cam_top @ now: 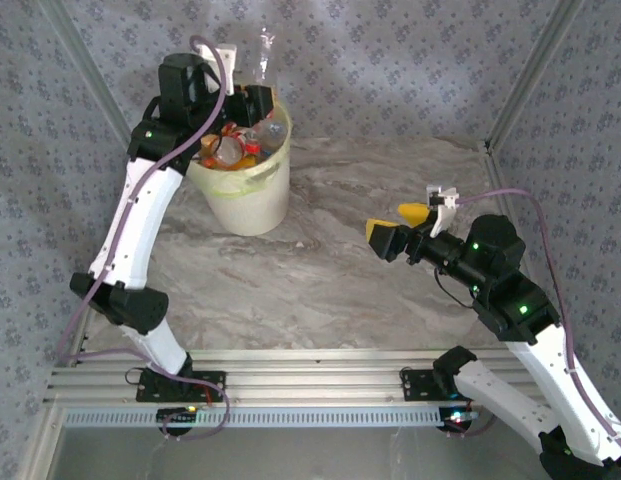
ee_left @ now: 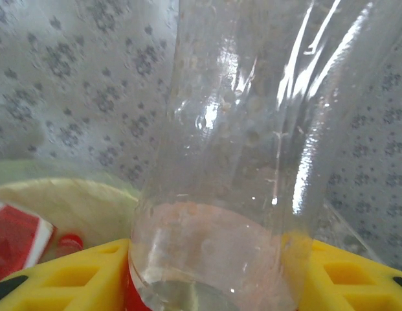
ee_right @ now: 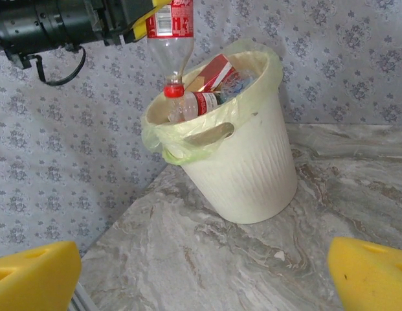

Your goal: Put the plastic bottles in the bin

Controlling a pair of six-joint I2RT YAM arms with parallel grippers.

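One bottle hangs cap-down directly above the bin. Its red cap is about level with the bin's rim. The left gripper is clamped on the bottle near its red label, and yellow fingers press on either side of the clear body. Several more bottles lie inside the bin, against its pale liner. The bin stands upright on the desk. The right gripper hovers well to the right of the bin, above the desk, with its fingers spread wide.
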